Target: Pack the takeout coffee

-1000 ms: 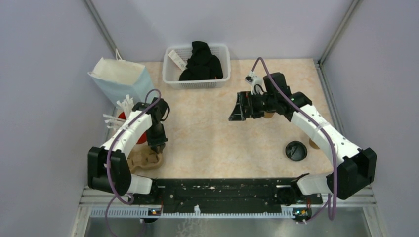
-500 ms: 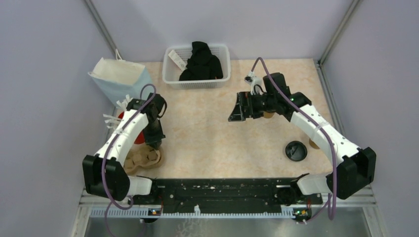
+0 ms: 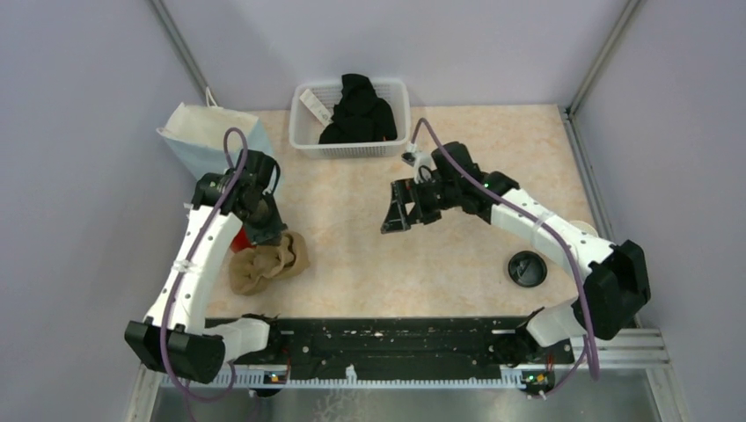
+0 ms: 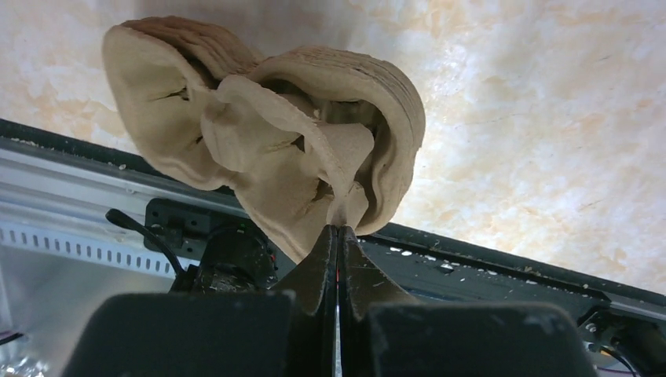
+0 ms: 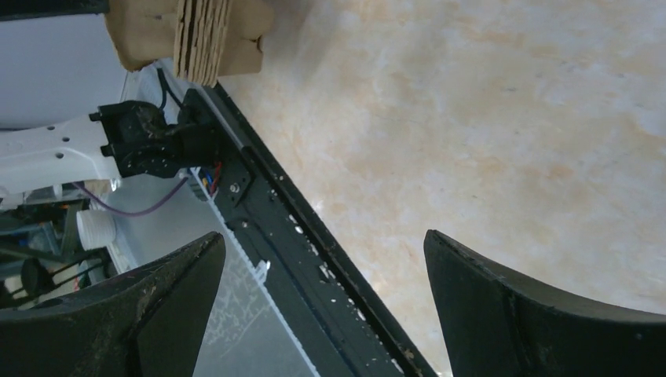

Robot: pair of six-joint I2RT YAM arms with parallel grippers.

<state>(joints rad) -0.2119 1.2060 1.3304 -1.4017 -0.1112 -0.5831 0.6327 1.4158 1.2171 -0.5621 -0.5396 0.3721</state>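
Note:
My left gripper (image 3: pixel 265 236) is shut on the edge of the moulded brown cardboard cup carrier (image 3: pixel 268 260) and holds it tilted off the table. In the left wrist view the shut jaws (image 4: pixel 338 229) pinch a thin fold of the carrier (image 4: pixel 267 133). My right gripper (image 3: pixel 396 207) is open and empty over the middle of the table, and in its wrist view (image 5: pixel 322 236) the carrier (image 5: pixel 188 31) shows at the top left. A round black lid (image 3: pixel 527 268) lies on the table at the right. A pale rim (image 3: pixel 582 228) peeks from behind the right forearm; I cannot tell if it is the cup.
A light blue paper bag (image 3: pixel 211 136) stands at the back left. A white basket (image 3: pixel 400 114) with a black cloth (image 3: pixel 356 110) sits at the back centre. The red cup (image 3: pixel 230 239) is mostly hidden behind the left arm. The black rail (image 3: pixel 396 338) runs along the near edge.
My left gripper has lifted the carrier almost straight up. My right gripper has swung left toward the table's middle, still open.

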